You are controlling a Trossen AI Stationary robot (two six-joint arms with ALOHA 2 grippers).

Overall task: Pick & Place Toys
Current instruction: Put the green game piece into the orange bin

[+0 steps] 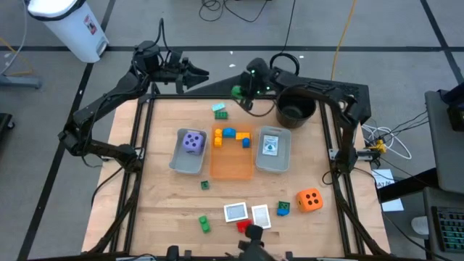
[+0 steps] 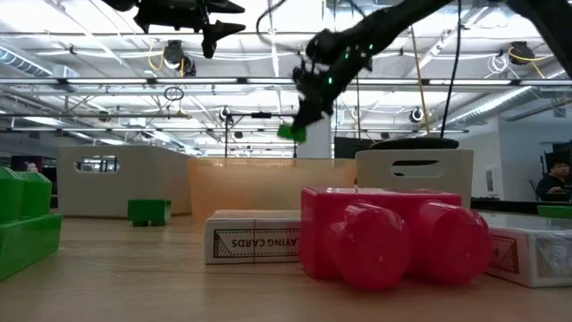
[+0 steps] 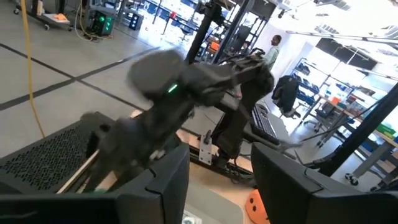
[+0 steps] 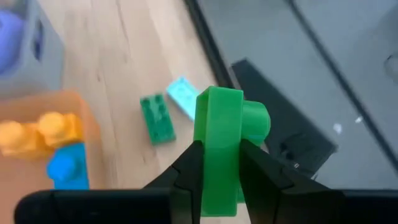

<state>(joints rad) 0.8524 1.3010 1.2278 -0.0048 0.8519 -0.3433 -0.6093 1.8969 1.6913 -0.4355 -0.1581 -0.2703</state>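
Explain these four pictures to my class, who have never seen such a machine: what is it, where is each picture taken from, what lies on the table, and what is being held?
It is a robot with two dark arms at a wooden table. One picture looks straight down, one looks level across the tabletop, and two come from cameras on the wrists. On the table lie two grey trays, an orange tray, a purple die, an orange die, cards and small bricks. The right hand is raised near the far edge and grips a green brick. The left hand waits beyond the far edge, holding nothing.
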